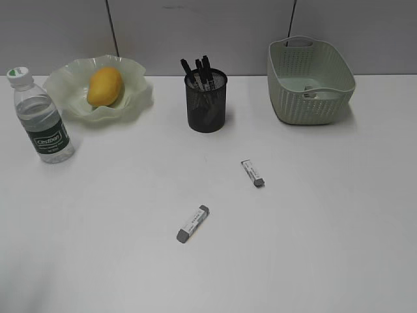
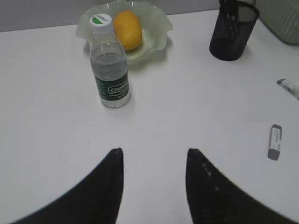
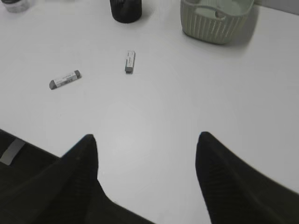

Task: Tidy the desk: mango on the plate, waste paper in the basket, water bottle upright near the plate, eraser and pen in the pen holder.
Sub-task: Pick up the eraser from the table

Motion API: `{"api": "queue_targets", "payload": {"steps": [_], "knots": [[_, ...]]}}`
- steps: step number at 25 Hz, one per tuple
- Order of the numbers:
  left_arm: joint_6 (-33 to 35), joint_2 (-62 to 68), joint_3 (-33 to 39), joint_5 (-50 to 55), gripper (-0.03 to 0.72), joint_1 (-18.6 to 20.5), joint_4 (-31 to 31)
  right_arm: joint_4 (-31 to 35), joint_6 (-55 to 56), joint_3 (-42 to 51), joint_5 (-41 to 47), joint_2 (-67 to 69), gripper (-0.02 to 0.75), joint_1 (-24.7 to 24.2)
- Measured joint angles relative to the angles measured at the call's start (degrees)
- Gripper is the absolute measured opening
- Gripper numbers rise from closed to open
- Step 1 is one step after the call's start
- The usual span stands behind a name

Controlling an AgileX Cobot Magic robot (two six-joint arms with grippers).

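The mango (image 1: pixel 105 86) lies in the pale green plate (image 1: pixel 65 75) at the back left. Left of the plate, the water bottle (image 1: pixel 42 117) stands upright. Dark pens (image 1: pixel 199 70) stick out of the black mesh pen holder (image 1: pixel 207 104). A pale wad, the waste paper (image 1: pixel 316 93), shows inside the basket (image 1: pixel 309 111). Two grey-tipped erasers lie on the desk, one (image 1: pixel 253 173) near the middle and one (image 1: pixel 193 223) closer to the front. My left gripper (image 2: pixel 155 151) is open over bare desk, short of the bottle (image 2: pixel 110 70). My right gripper (image 3: pixel 145 136) is open and empty, well short of both erasers (image 3: pixel 130 61) (image 3: pixel 65 80).
Neither arm shows in the exterior view. The basket (image 3: pixel 217 21) stands at the back right and the pen holder (image 3: pixel 125 10) at the back centre. A dark edge (image 3: pixel 18 158) shows at the lower left of the right wrist view.
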Motion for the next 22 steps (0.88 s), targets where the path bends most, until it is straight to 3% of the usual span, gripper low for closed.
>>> {"api": "queue_targets", "payload": {"steps": [8, 15, 22], "knots": [[0.00, -4.67, 1.45, -0.62, 0.341, 0.00, -0.79, -0.84, 0.08, 0.04, -5.03, 11.85, 0.489, 0.00], [0.00, -4.67, 1.63, -1.05, 0.341, 0.00, -0.79, -0.64, 0.08, -0.98, -13.55, 38.73, 0.484, 0.00], [0.00, -4.67, 1.70, -1.45, 0.341, 0.00, -0.85, -0.38, -0.01, -10.85, -14.91, 66.61, 0.481, 0.00]]}}
